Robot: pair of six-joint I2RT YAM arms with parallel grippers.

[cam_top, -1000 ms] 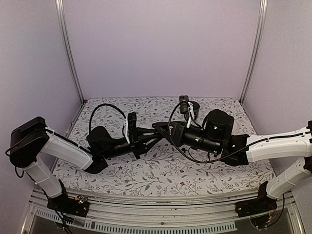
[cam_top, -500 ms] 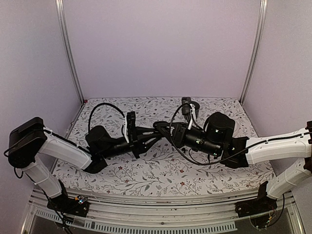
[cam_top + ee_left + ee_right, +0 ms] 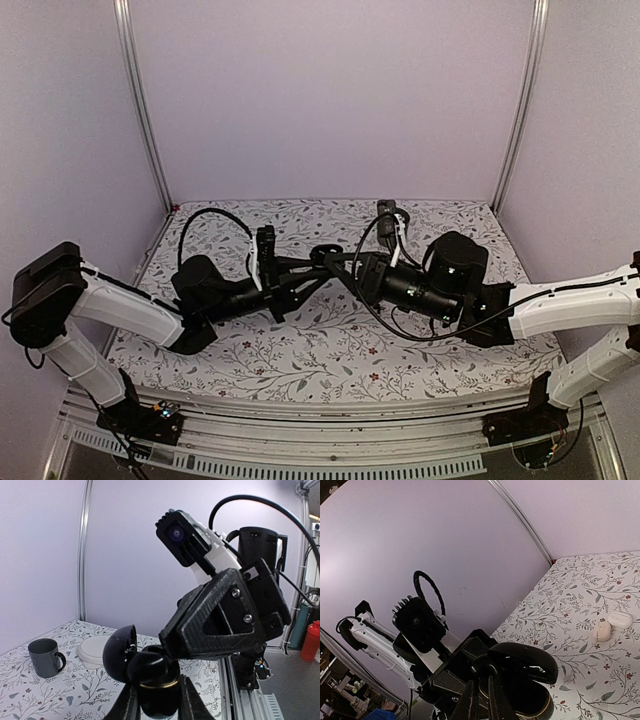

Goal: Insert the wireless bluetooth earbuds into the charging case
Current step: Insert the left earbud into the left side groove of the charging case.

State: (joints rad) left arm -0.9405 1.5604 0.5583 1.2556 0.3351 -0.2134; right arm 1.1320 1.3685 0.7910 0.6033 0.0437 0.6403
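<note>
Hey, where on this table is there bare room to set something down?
The widest bare floral cloth is the near strip, bordered by the left arm, the right arm and the front rail. The middle is crowded: left tool and right tool meet at the open round black case. The far side holds a grey mug and a white dish.

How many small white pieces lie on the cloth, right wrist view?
2: the nearer white piece and the farther white piece, side by side at the view's right; others may be hidden.

The top view looks down from behind over the whole worktop point(image 3: 330, 350). Both wrist views sit close, facing each other across the open case point(image 3: 155, 669).
</note>
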